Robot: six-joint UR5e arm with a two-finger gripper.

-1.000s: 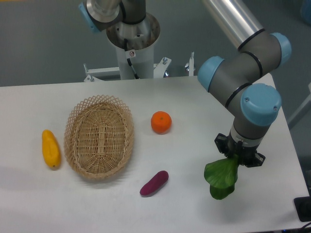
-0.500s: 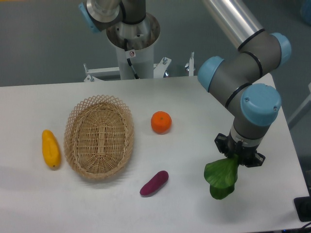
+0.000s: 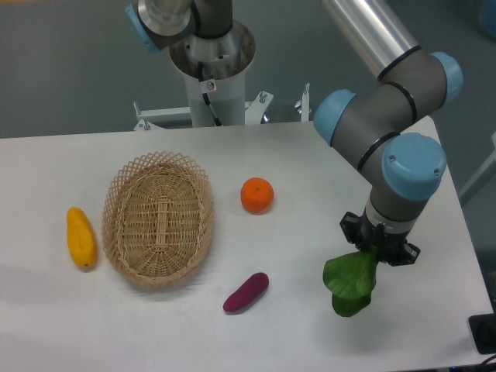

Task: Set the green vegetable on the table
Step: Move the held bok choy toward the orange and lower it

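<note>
the gripper points down over the right part of the table, at about 4 o'clock from the table's middle. its black fingers are closed on the stalk end of the green vegetable, which hangs below them with its dark leaves spread down and a little to the left. the lowest leaf tip looks close to the tabletop, but whether it touches cannot be told from this view — a faint shadow lies under it.

the arm's grey links and pale blue joint caps rise from the gripper toward 12 o'clock and then off the upper edge.

the orange sits near the table's centre, well apart from the vegetable at roughly 10 o'clock from it. the purple piece lies tilted on the tabletop at about 9 o'clock from the vegetable, and at 6 o'clock from the orange. the wicker basket stands left of both — oval, long axis running front to back. beside its left rim, not touching, lies the yellow fruit, at 9 o'clock from the basket.
</note>
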